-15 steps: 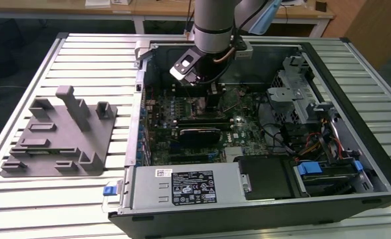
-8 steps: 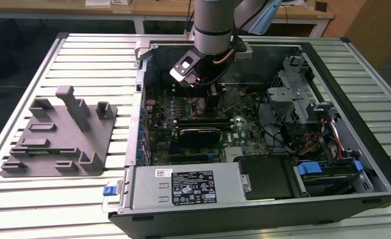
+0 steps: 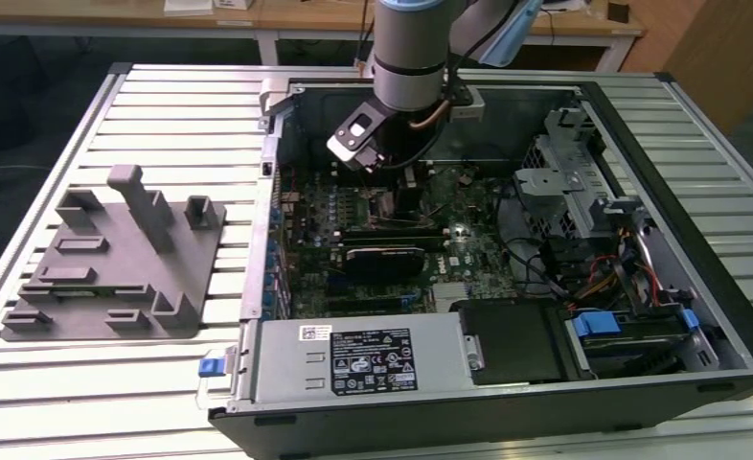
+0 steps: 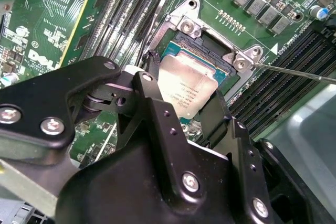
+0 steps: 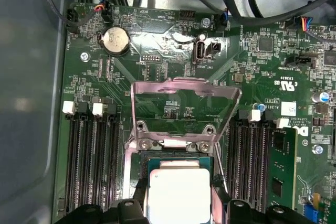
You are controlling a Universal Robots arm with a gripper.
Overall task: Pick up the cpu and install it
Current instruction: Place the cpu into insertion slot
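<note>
So the cpu (image 4: 185, 90) is pinched by its edges between the two black fingers (image 4: 214, 116) of the gripper (image 4: 184, 85), meaning the claw is closed on the chip. It's held right over the open socket (image 4: 202, 48) on the motherboard (image 5: 173, 66), inside the computer case (image 3: 683, 144). It isn't seated yet.

What could go wrong, probably:
- Socket pins could get bent if the chip is set down tilted or slightly rotated.
- The chip could be dropped crooked, since only its thin rim is gripped.
- The raised load plate (image 5: 184, 98) or a thin lever (image 4: 294, 72) could get clipped by the fingers, because both are close by.

Counted:
- one cpu, one socket, one load plate, two levers
- two screws (image 4: 187, 24) at the plate's hinge
- one coin battery (image 5: 115, 40)
- two banks of memory slots (image 5: 94, 156), one on each side of the socket
- one grey holder block (image 3: 108, 259) outside the case
</note>
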